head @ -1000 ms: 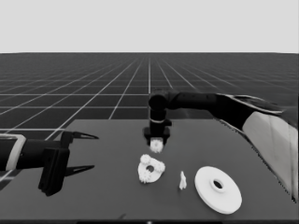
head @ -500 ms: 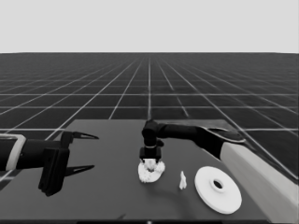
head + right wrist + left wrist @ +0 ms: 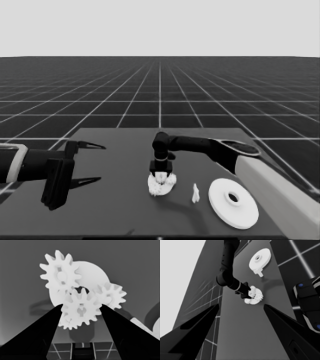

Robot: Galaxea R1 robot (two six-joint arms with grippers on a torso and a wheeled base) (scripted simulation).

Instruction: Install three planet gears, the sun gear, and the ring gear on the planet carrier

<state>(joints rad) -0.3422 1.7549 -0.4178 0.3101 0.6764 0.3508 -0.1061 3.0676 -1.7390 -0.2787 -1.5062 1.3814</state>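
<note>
Dark table (image 3: 115, 200) and a gridded floor fill your view, with a pale band above. Your right gripper (image 3: 160, 176) hangs over the middle of the table, right on top of the smaller round part (image 3: 161, 187). Your right wrist view shows its two black fingers (image 3: 37, 335) clamped on one small gear (image 3: 80, 310), one finger on each side of it. That gear sits just over the middle hole of the smaller round part (image 3: 92, 272).

Two more gears already sit on that part: one gear (image 3: 60, 275) at 11 o'clock from the held one, and another gear (image 3: 111, 296) at 2 o'clock. A fourth gear (image 3: 67, 323) peeks out at 7 o'clock, mostly hidden behind the held one.

At 3 o'clock from the smaller round part stands the thin white piece (image 3: 195, 193). Past it, near the table's right end, lies the larger round part (image 3: 233, 203), flat and alone.

Your left gripper (image 3: 89, 163) waits over the table's left end, its fingers wide apart, with nothing between them.
</note>
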